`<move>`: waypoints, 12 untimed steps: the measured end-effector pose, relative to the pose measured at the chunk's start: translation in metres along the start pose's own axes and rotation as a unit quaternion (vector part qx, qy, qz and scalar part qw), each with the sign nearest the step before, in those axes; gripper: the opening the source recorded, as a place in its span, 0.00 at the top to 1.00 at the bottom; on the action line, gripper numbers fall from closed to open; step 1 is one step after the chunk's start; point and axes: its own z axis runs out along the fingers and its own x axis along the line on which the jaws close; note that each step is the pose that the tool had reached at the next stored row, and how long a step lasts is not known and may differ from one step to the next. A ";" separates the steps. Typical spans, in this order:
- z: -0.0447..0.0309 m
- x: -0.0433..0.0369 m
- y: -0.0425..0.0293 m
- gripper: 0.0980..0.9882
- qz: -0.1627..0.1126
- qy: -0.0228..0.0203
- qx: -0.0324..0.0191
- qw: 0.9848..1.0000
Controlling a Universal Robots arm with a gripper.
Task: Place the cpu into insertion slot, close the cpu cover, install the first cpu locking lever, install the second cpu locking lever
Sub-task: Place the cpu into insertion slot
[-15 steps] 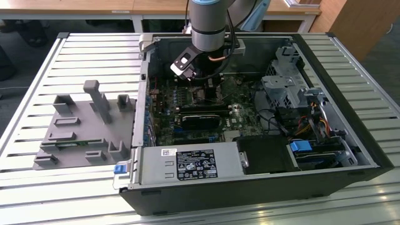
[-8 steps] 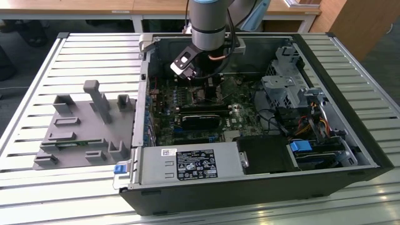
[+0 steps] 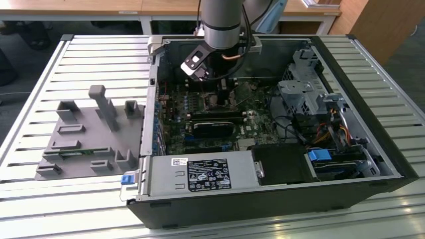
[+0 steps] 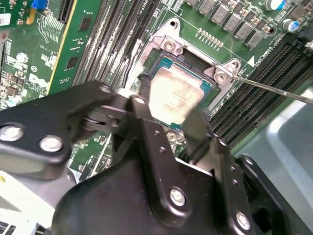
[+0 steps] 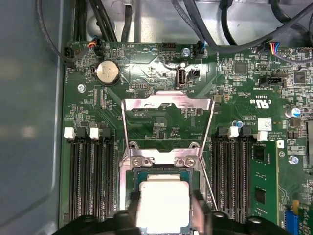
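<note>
Gripper [image 5: 165,210] is open around the cpu [image 5: 164,198] at the insertion slot [image 4: 155,62], toward 12 o'clock inside the open case [image 3: 265,204] in the exterior view. The cpu cover [image 5: 167,103] stands open. A tilted release could bend the slot's pins.

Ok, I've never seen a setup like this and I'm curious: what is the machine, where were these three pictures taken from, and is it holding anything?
It is a robot arm reaching down into an open computer case lying on a slatted table; the exterior view is from a camera off the arm. Both wrist views come from cameras riding on the arm. They show its gripper open around the cpu, a small silver chip, sitting in the insertion slot. The cpu cover stands open.
</note>
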 end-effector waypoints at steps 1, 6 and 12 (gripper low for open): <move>-0.0008 0.0000 0.0001 0.51 0.000 0.000 0.001 1.000; -0.0046 -0.0001 0.0003 0.77 0.000 0.000 0.002 1.000; -0.0076 -0.0002 0.0005 0.97 0.000 0.000 0.003 1.000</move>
